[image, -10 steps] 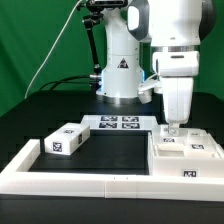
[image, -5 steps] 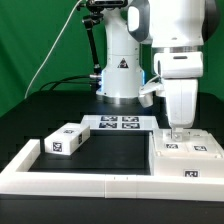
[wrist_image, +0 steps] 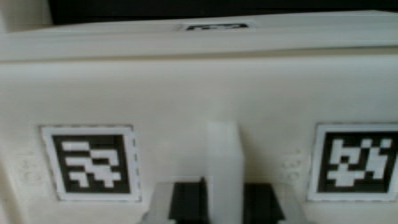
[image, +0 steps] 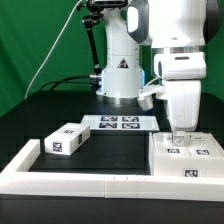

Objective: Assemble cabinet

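Cabinet: the large white panel piece (image: 185, 160) lies flat in the corner of the table at the exterior view's right, its tags facing up.
Small box part: a white block with tags (image: 62, 141) stands well apart from it, at the exterior view's left, by the rail frame's (image: 90, 186) far side.
Gripper: the gripper (image: 178, 137) points straight down over the cabinet's far edge, its tips at or just above the surface. Contact is hard to judge from this view.
Wrist view: the cabinet (wrist_image: 196, 90) fills the picture; a raised ridge (wrist_image: 228, 150) runs between two tags (wrist_image: 93, 160) (wrist_image: 361, 158).
Fingers: two dark fingers (wrist_image: 185, 205) sit one on each side of the ridge, so the gripper (wrist_image: 228, 205) straddles it.
Grip state: holding — the pads press the ridge.
Marker board: the marker board (image: 120, 123) lies flat on the black table (image: 110, 158), between the robot's base and the parts.
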{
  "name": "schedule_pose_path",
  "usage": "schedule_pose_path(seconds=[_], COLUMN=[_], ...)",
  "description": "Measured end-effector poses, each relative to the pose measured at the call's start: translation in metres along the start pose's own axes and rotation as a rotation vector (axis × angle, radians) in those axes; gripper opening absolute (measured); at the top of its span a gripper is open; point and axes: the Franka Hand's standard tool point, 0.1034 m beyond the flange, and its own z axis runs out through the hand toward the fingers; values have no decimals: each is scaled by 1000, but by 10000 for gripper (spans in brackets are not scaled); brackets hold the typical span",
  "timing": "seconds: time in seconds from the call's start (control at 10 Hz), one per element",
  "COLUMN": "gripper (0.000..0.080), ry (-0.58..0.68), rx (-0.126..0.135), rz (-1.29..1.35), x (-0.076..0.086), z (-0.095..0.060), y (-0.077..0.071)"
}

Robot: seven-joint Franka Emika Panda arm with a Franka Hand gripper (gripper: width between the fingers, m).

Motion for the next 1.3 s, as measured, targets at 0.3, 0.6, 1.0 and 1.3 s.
schedule_pose_path(seconds=[0.3,0.6,1.0,1.3], gripper=[74,276,748,796], ry=[-3,-8,-3,27], rx=[7,1,-22,-78], rz=[7,13,55,184], x=[2,1,5,21], z=[0,-7,-15,-29], y=[0,2,-2,-36])
